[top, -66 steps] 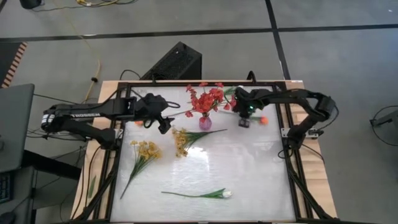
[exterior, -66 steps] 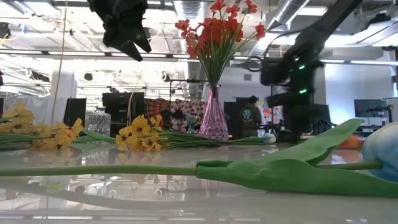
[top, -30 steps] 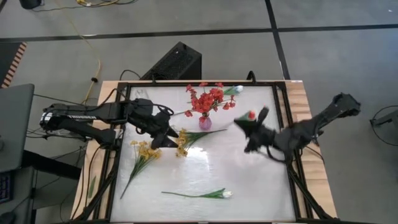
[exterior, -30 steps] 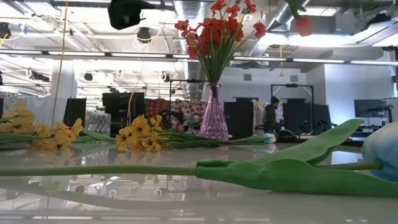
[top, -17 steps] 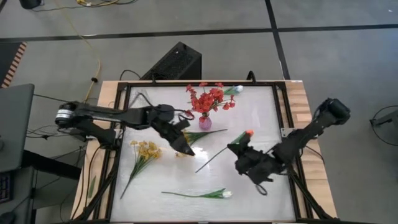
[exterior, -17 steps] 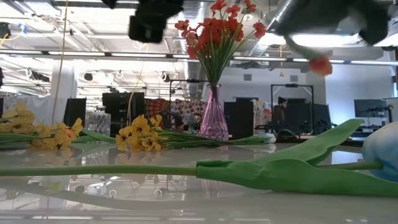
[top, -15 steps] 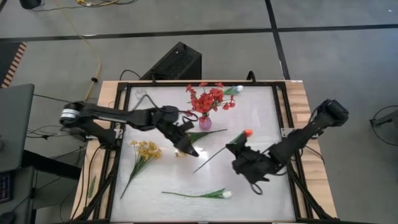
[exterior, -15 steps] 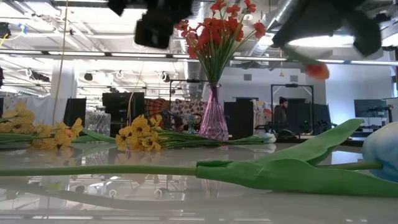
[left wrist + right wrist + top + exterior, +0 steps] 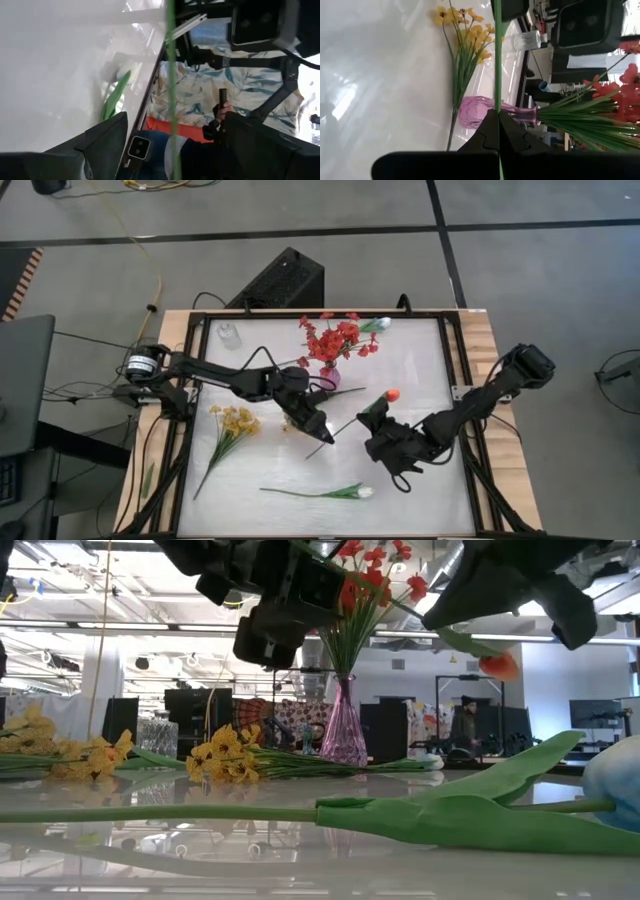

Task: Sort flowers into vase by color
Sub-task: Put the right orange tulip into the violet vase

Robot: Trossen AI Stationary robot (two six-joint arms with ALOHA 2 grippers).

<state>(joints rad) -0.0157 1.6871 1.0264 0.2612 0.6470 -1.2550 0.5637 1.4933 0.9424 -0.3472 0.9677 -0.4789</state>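
right gripper (image 9: 372, 423) jaws clench the orange flower (image 9: 392, 394) mid-table (left gripper (image 9: 322, 433) jaws spread around its stem).

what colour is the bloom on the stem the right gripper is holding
Orange-red: the small bloom on the green stem in the right gripper; clearest in the high view.

A vase (image 9: 329, 376) stands at the back middle of the desk (image 9: 420, 490), holding a flower cluster (image 9: 333, 340). Left of it lie two sprays (image 9: 232, 425), one nearer the vase (image 9: 292, 417). A tulip (image 9: 320, 492) lies at the front. Between the arms, a stem (image 9: 345, 425) hangs above the desk
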